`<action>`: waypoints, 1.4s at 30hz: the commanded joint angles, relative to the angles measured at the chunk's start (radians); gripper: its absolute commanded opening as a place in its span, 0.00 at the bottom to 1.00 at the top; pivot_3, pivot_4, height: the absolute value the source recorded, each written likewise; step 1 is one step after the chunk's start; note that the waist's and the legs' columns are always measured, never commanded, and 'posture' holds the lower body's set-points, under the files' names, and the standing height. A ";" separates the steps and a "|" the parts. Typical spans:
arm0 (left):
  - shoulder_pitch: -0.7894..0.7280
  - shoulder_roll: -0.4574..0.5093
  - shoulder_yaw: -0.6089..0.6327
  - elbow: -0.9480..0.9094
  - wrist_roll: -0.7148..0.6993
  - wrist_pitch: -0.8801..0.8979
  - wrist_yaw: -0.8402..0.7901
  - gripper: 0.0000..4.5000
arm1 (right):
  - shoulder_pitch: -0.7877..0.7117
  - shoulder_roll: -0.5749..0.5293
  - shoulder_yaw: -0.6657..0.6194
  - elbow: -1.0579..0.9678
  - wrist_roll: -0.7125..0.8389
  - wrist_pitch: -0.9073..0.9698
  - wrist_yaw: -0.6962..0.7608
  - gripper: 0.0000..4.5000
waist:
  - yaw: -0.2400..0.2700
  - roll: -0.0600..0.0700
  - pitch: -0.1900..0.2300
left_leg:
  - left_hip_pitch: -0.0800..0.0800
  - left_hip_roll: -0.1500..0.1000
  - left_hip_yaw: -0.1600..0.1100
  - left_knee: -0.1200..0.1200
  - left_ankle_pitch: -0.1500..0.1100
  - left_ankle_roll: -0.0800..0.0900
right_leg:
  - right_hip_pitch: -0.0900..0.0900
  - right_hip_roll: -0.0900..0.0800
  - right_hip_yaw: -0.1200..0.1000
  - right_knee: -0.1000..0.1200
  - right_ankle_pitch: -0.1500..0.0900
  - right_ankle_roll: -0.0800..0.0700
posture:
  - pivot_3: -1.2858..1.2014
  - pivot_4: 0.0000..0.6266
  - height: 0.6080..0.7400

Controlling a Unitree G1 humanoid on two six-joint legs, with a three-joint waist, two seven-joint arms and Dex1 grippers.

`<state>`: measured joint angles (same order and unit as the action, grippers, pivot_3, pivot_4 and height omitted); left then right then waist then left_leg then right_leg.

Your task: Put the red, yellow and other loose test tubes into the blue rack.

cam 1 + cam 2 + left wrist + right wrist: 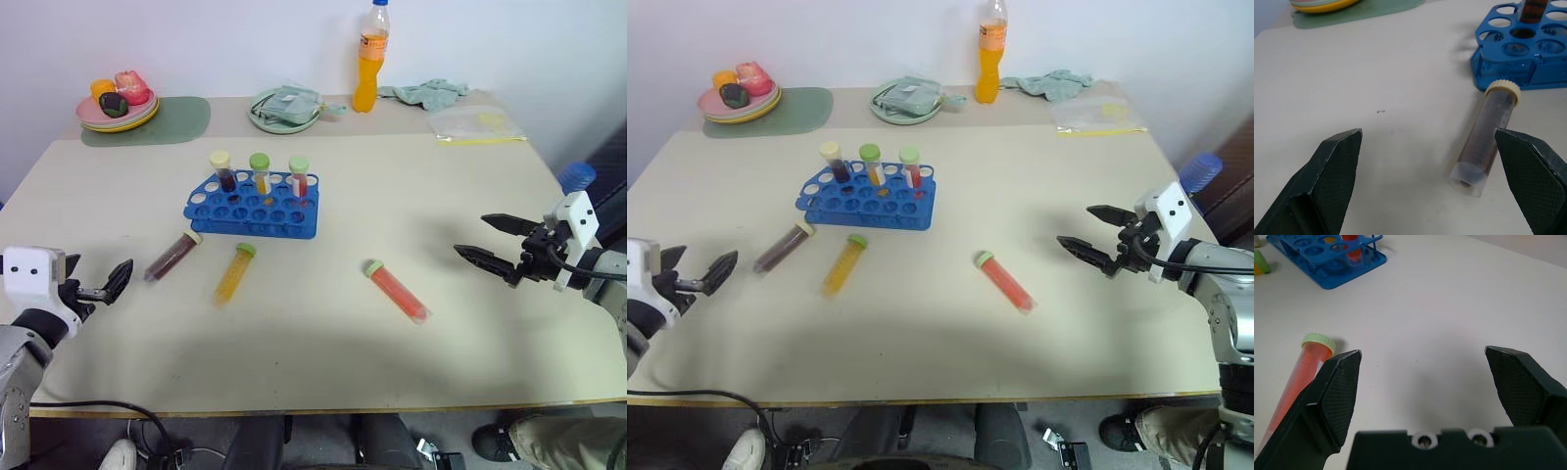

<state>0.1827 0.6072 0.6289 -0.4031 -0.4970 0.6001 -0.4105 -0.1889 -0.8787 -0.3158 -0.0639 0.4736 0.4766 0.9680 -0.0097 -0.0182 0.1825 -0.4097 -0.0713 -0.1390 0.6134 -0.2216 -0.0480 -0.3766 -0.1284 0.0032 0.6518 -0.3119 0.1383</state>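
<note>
Tubes lie loose on the table [470,196] in front of the blue rack [253,207]: maroon tube [173,256], yellow tube [234,273], orange-red tube [397,289], well apart. 3 capped tubes stand upright in the rack. Left gripper [111,282] and right gripper [496,244] hover wide open, holding nothing.

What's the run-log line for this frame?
left gripper: open, empty | right gripper: open, empty | loose test tubes: three lying on table | blue rack: three tubes standing
</note>
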 commanded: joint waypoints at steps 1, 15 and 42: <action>0.002 -0.004 0.017 -0.038 -0.010 -0.008 0.006 0.98 | -0.019 -0.024 -0.002 -0.008 -0.006 0.000 0.003 1.00 | 0.000 0.000 0.000 | 0.000 0.000 0.000 0.000 0.000 0.000 | 0.000 0.000 0.000 0.000 0.000 0.000 | 0.52 0.24 1.00; -0.134 -0.013 -0.163 -0.107 -0.039 -0.023 -0.048 0.98 | -0.007 -0.028 -0.047 -0.111 0.015 0.124 -0.086 1.00 | 0.002 0.000 0.000 | 0.000 -0.001 0.001 0.000 0.000 0.000 | 0.001 0.000 0.000 0.000 0.000 0.000 | 0.52 0.24 1.00; -0.225 -0.001 -0.734 -0.098 0.062 -0.147 -0.367 0.98 | -0.681 0.046 0.588 -0.051 0.466 1.138 -0.606 1.00 | -0.005 0.002 0.001 | -0.002 -0.001 0.001 0.000 -0.001 0.001 | -0.002 0.000 -0.001 -0.002 0.000 0.000 | 0.52 0.24 1.00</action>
<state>-0.0520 0.5983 -0.1256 -0.4754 -0.4469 0.4801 -0.7803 -0.8422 -0.8309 0.2605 -0.1384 0.8845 1.6085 0.3997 -0.0142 -0.0161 0.1835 -0.4121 -0.0724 -0.1381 0.6133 -0.2222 -0.0467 -0.3784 -0.1282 0.0025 0.6498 -0.3116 0.1382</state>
